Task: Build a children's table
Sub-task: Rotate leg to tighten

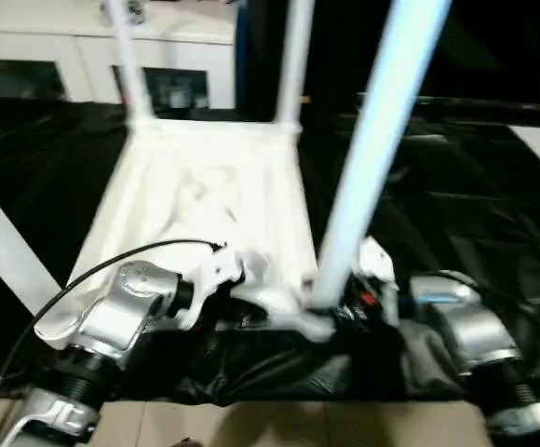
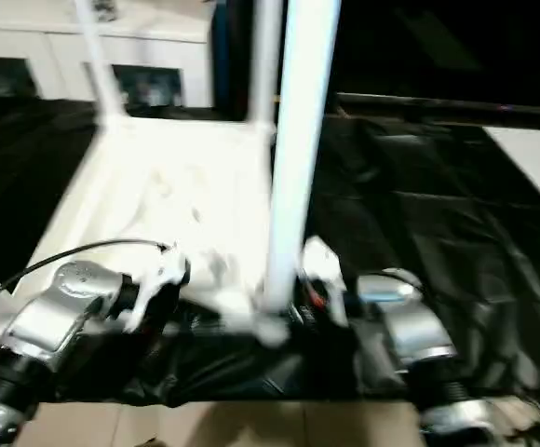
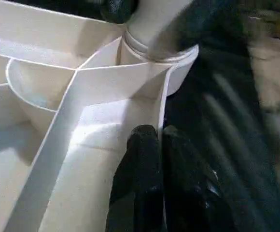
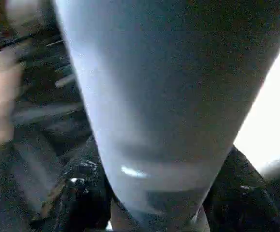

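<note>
A white table leg [image 4: 164,96] stands right in front of the right gripper [image 4: 159,203], so close that it covers most of what lies ahead. The leg passes between the two black fingers [image 4: 79,193]: one finger shows on one side of the tube and the other on the far side, both pressed close against its round wall. A small bright glint sits on the tube just above the fingers. Beyond the leg on one side lies crinkled black sheeting [image 4: 38,116], blurred. On the other side a bright white surface [image 4: 270,130] shows past the tube's edge.
</note>
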You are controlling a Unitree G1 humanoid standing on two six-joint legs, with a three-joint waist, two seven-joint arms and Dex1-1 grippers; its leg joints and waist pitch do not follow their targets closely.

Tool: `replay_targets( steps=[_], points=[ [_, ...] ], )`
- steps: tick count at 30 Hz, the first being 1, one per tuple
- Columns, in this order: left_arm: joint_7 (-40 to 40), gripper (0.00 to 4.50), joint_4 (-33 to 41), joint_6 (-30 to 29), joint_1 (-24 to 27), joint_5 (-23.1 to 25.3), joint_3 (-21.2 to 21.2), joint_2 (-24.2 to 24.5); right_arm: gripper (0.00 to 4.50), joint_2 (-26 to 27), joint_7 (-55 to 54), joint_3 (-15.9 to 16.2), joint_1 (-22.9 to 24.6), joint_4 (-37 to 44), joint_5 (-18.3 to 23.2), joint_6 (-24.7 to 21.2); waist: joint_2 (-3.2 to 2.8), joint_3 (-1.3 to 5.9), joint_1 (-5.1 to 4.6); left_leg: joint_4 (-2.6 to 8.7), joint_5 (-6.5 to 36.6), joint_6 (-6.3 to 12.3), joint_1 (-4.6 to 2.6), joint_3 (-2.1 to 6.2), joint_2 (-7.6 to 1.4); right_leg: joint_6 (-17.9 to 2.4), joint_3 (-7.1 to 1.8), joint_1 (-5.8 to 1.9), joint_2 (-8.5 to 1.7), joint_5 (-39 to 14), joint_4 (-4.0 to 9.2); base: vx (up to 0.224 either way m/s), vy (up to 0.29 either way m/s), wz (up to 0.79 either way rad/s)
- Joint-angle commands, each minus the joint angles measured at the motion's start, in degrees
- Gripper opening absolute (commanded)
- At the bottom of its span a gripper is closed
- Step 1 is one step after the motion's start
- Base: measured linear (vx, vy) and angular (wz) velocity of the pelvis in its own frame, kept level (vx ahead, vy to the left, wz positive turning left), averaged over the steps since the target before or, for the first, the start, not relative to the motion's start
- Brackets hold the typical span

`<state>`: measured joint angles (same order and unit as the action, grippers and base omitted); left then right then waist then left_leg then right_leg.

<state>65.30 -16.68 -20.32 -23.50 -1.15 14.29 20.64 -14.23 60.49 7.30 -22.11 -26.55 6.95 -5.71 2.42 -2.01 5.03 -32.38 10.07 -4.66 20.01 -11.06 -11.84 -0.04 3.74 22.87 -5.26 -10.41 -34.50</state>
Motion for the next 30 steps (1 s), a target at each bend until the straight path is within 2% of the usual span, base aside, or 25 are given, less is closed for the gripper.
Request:
replay_targets(
  steps=[1, 2, 4, 5, 6, 7, 9, 10, 11, 12, 14, 15, 16, 20, 21, 22, 23, 24, 25, 27, 30],
  points=[
    [-9.02, 0.0, 3.93, -1.75, -1.47, -1.42, -1.43, -5.83, 2.01, 7.47, -6.54, 5.16, 1.3, -2.48, -0.98, -2.53, 0.09, 2.15, -0.06, 4.3, 19.46, -1.01, 0.01, 1.42, -1.24, -4.89, -1.79, -1.89, -3.22, -31.77, 5.88, 0.0, 0.0, 0.0],
    [-10.27, 0.0, 4.46, -2.29, -1.23, -1.13, -1.46, -6.52, 1.99, 8.71, -9.04, 4.71, 1.3, -2.8, -1.19, -2.87, 0.19, 2.14, -0.38, 4.34, 19.55, -1.17, 0.2, 1.54, -1.25, -4.45, -1.76, -1.96, -3.24, -32.16, 5.86, 0.0, 0.0, 0.0],
    [-12.83, 0.0, 5.0, -3.32, -0.97, -0.42, -1.67, -8.18, 1.98, 11.0, -15.09, 3.74, 0.81, -4.1, -2.3, -3.3, 0.01, 2.28, -0.78, 4.36, 20.24, -1.08, 0.04, 1.73, -1.13, -4.08, -1.66, -1.76, -3.19, -32.15, 6.21, 0.0, 0.0, 0.0],
    [-13.84, 0.0, 5.25, -3.79, -0.87, -0.11, -1.63, -8.92, 1.98, 11.97, -17.48, 3.37, 0.6, -4.57, -2.7, -3.41, 0.24, 2.29, -0.84, 4.36, 20.22, -0.99, 0.0, 1.71, -1.19, -4.24, -1.7, -1.66, -3.16, -31.51, 6.18, 0.0, 0.0, 0.0],
    [-16.3, 0.0, 5.58, -4.46, -0.65, 0.57, -1.16, -10.98, 1.98, 14.67, -23.24, 2.14, 0.08, -5.77, -3.65, -3.88, 0.15, 2.26, -1.06, 4.4, 20.35, -0.87, -0.11, 1.72, -1.16, -4.74, -1.73, -1.52, -3.03, -30.43, 6.19, 0.0, 0.0, 0.0],
    [-16.48, 0.0, 5.83, -4.35, -0.43, 0.79, -0.51, -11.63, 1.98, 15.71, -25.05, 1.92, -0.01, -5.97, -4.0, -4.25, 0.49, 2.19, -1.28, 4.32, 20.53, -0.69, -0.18, 1.57, -1.12, -4.98, -1.84, -1.24, -2.98, -30.24, 6.19, 0.0, 0.0, 0.0],
    [-16.69, 0.0, 6.26, -4.29, -0.12, 1.06, 0.23, -12.4, 1.98, 17.06, -26.99, 1.74, 0.0, -5.97, -4.84, -3.92, 0.16, 2.25, -1.3, 4.45, 20.19, -0.47, 0.0, 1.67, -1.13, -4.92, -1.89, -1.45, -3.01, -29.44, 6.1, 0.0, 0.0, 0.0],
    [-16.24, 0.0, 6.22, -3.86, -0.21, 1.05, 0.66, -12.37, 1.98, 17.13, -26.21, 2.11, 0.27, -5.22, -4.92, -3.29, 0.18, 2.27, -1.3, 4.43, 20.31, -0.33, -0.05, 1.6, -1.15, -4.97, -1.97, -1.36, -2.92, -28.29, 6.09, 0.0, 0.0, 0.0],
    [-16.13, 0.0, 6.25, -3.75, -0.26, 1.02, 0.84, -12.35, 2.53, 17.15, -25.91, 2.27, 0.39, -4.9, -4.94, -3.01, 0.01, 2.28, -1.26, 4.42, 20.53, -0.19, -0.1, 1.56, -1.11, -5.02, -2.02, -1.31, -2.87, -27.9, 6.07, 0.0, 0.0, 0.0],
    [-15.79, 0.0, 6.21, -3.55, -0.32, 1.03, 1.22, -12.19, 2.67, 16.66, -25.16, 2.32, 0.73, -3.97, -4.71, -3.09, -0.82, 2.35, -1.22, 4.44, 20.52, -0.14, -0.16, 1.57, -1.13, -5.4, -2.15, -1.34, -2.8, -26.2, 5.89, 0.0, 0.0, 0.0],
    [-14.99, 0.0, 5.75, -2.88, -0.53, 1.33, 1.97, -11.43, 2.73, 15.51, -23.79, 1.53, 1.04, -2.39, -3.45, -4.18, -0.41, 2.38, -1.35, 4.46, 20.19, 0.1, 0.02, 1.39, -1.1, -5.91, -2.16, -1.53, -2.47, -23.35, 5.77, 0.0, 0.0, 0.0],
    [-14.39, 0.0, 5.63, -2.62, -0.59, 1.41, 2.14, -10.98, 3.03, 14.64, -23.44, 1.37, 0.93, -2.02, -3.51, -3.94, -0.39, 2.5, -1.26, 4.4, 19.84, 0.28, -0.04, 1.35, -1.14, -6.44, -2.23, -1.58, -2.51, -21.95, 5.54, 0.0, 0.0, 0.0],
    [-13.24, 0.0, 5.47, -2.18, -0.65, 1.41, 2.19, -10.31, 3.03, 13.13, -22.76, 1.72, 0.75, -1.87, -4.47, -2.32, -0.68, 2.44, -1.36, 4.45, 19.67, 0.25, 0.06, 1.32, -1.14, -6.87, -2.23, -1.67, -2.52, -21.38, 5.54, 0.0, 0.0, 0.0],
    [-7.85, 0.0, 4.93, 0.62, -0.77, 0.24, 2.07, -7.47, 3.16, 7.56, -14.54, 3.16, 0.36, -2.18, -4.59, -0.72, -0.6, 2.7, -1.05, 4.14, 18.68, 0.96, -0.12, 1.18, -1.18, -7.85, -2.24, -1.81, -2.56, -19.26, 5.4, 0.0, 0.0, 0.0],
    [-6.85, 0.0, 4.92, 0.93, -0.74, -0.2, 1.96, -7.02, 3.16, 6.57, -12.73, 3.71, 0.3, -2.4, -4.73, -0.38, -0.72, 2.68, -1.06, 4.04, 17.47, 1.49, -0.03, 0.98, -1.21, -9.14, -2.33, -1.89, -2.38, -16.01, 4.98, 0.0, 0.0, 0.0],
    [-5.45, 0.0, 4.83, 1.16, -0.68, -0.69, 1.88, -6.32, 3.16, 5.51, -10.46, 4.18, 0.22, -2.94, -4.71, -0.18, -1.02, 2.69, -0.99, 4.0, 17.14, 1.56, -0.08, 0.93, -1.23, -9.6, -2.4, -1.88, -2.4, -14.99, 4.89, 0.0, 0.0, 0.0],
    [-3.9, 0.0, 4.7, 1.35, -0.61, -1.22, 1.87, -5.6, 3.16, 4.44, -6.69, 4.62, 0.46, -2.72, -3.71, 0.0, -0.86, 2.76, -0.99, 3.93, 16.79, 1.73, -0.05, 0.86, -1.23, -10.0, -2.36, -1.98, -2.39, -14.07, 4.82, 0.0, 0.0, 0.0],
    [-2.87, 0.0, 4.57, 1.49, -0.58, -1.56, 1.84, -5.1, 3.16, 3.82, -4.16, 4.86, 0.62, -2.52, -2.95, 0.08, -0.97, 2.82, -0.97, 3.84, 15.48, 2.21, 0.26, 0.93, -1.17, -10.66, -2.32, -2.4, -2.4, -12.38, 4.47, 0.0, 0.0, 0.0],
    [-2.87, 0.0, 4.57, 1.49, -0.58, -1.56, 1.84, -5.1, 3.16, 3.82, -4.16, 4.86, 0.62, -2.52, -2.95, 0.08, -1.05, 2.9, -0.86, 3.71, 14.15, 2.68, 0.19, 0.86, -1.24, -11.45, -2.33, -2.41, -2.38, -10.24, 4.21, 0.0, 0.0, 0.0],
    [1.49, 0.0, 2.9, 1.16, -1.0, -3.05, 1.81, -3.46, 3.16, 0.43, 5.67, 6.98, 0.87, -1.75, -1.73, 2.18, -1.1, 2.98, -0.51, 3.55, 13.13, 3.34, 0.09, 0.82, -1.29, -12.8, -2.2, -2.61, -2.35, -7.82, 3.94, 0.0, 0.0, 0.0],
    [3.82, 0.0, 0.93, 2.24, -1.61, -2.92, 2.3, -2.35, 3.16, -1.56, 11.91, 8.72, 0.67, -1.75, -0.88, 2.86, -1.32, 2.82, 0.06, 3.55, 13.38, 4.05, -0.02, 0.71, -1.31, -13.46, -2.22, -2.56, -2.39, -8.4, 4.01, 0.0, 0.0, 0.0]
  ],
)
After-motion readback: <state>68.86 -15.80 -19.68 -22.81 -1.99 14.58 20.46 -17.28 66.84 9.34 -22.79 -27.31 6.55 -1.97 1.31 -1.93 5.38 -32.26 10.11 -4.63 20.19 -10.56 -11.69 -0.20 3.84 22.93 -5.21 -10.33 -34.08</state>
